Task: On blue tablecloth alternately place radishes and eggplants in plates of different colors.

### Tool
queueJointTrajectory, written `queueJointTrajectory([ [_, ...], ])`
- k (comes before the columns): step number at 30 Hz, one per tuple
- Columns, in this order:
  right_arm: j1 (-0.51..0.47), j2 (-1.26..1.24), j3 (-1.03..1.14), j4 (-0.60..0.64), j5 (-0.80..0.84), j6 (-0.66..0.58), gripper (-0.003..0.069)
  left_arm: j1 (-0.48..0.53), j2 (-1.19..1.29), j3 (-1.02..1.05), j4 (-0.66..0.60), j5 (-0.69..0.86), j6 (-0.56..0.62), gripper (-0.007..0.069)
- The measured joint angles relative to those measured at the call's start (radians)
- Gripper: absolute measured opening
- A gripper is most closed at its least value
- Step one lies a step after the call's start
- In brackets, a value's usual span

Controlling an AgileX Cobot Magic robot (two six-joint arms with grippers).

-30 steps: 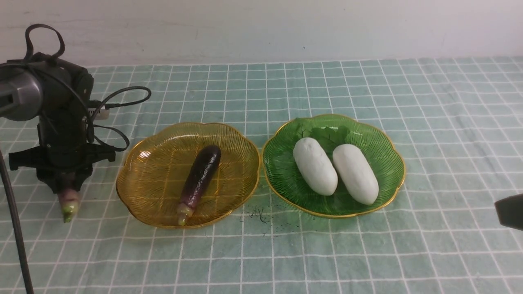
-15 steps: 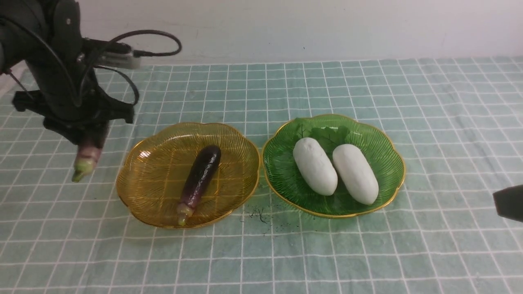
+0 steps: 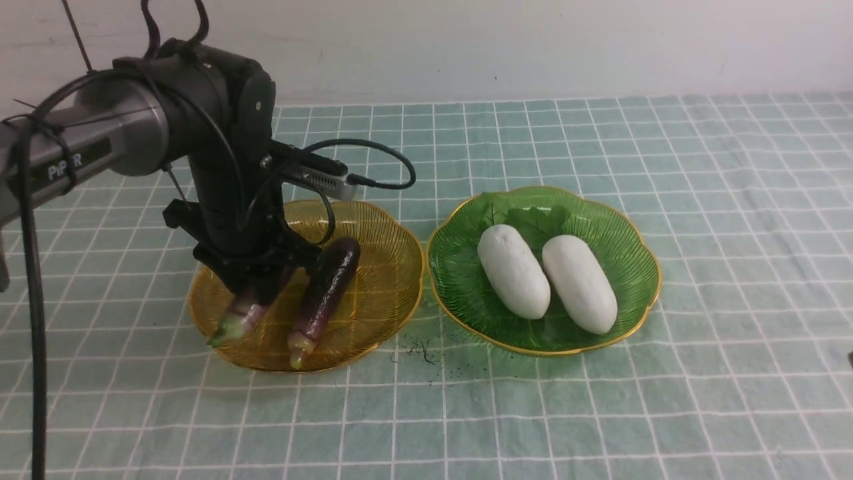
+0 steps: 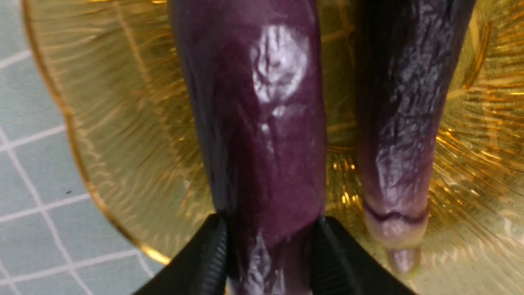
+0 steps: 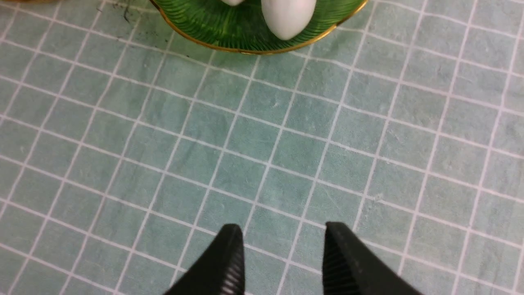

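The left gripper (image 4: pixel 271 250) clamps a slim glossy purple eggplant (image 4: pixel 254 123) that, released tilted, could roll off the ribbed amber plate (image 3: pixel 390 267); the right gripper (image 5: pixel 282 254) is parted and empty.

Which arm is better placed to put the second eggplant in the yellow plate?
Left. The left gripper grips that eggplant over the yellow plate; the right gripper is empty, near the green plate.

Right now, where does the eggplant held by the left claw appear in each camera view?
Front view: held eggplant at left, tilted over the amber plate, below the left claw.
Left wrist view: centre, gripped between the claw's fingers.
Right wrist view: not in it.
Shared landmark (front, left wrist): the second eggplant, lying beside it in the plate.
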Motion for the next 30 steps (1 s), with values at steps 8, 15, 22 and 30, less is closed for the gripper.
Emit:
queueJointTrajectory([
  [8,0.000,-0.155,0.000,-0.058,0.007,0.038,-0.0009,-0.015,0.008,0.000,-0.003,-0.001,0.000,0.0398],
  [15,0.000,-0.478,0.016,-0.159,0.017,0.096,-0.0014,-0.015,0.008,0.000,-0.002,-0.001,0.000,0.0414],
  [22,0.000,-0.725,0.194,-0.173,-0.162,0.104,-0.0015,-0.015,0.008,0.000,-0.002,0.000,0.000,0.0414],
  [30,0.000,-0.776,0.480,-0.173,-0.568,0.107,-0.0015,-0.016,0.008,0.000,-0.002,0.001,0.000,0.0414],
])
